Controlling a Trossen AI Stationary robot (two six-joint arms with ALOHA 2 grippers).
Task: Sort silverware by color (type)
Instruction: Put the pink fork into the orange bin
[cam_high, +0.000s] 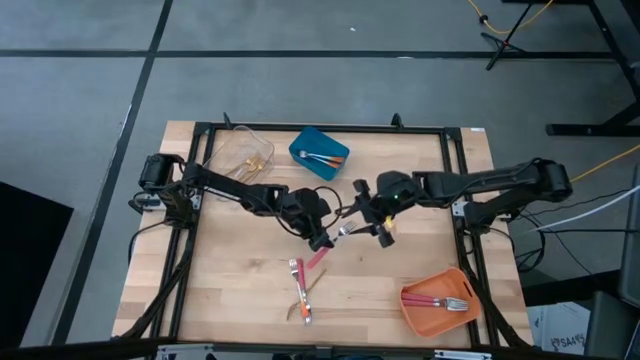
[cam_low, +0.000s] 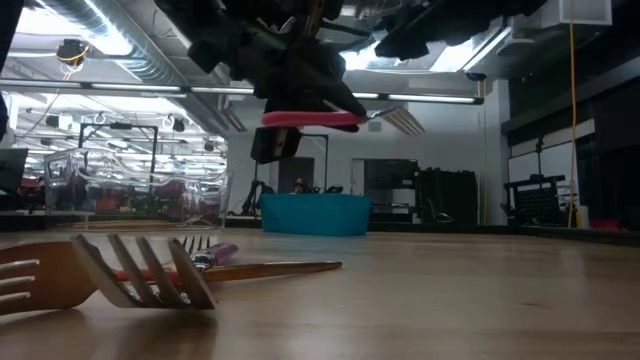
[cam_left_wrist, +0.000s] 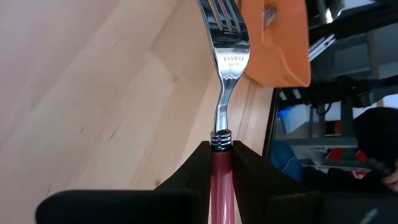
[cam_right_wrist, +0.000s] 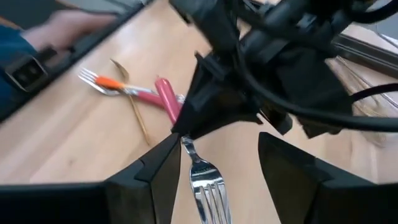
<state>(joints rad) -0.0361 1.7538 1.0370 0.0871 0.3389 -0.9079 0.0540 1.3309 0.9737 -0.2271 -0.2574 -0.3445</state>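
Your left tool (cam_high: 320, 240) hangs above mid-table, pinching the pink-handled fork (cam_left_wrist: 222, 163) by its handle — tines pointing toward the right arm. Below it, loose silverware (cam_high: 299, 288) lies crossed on the table (cam_high: 230, 300). Your right tool (cam_high: 372, 226) sits just beside — fingers spread either side of the fork's head, not gripping it.
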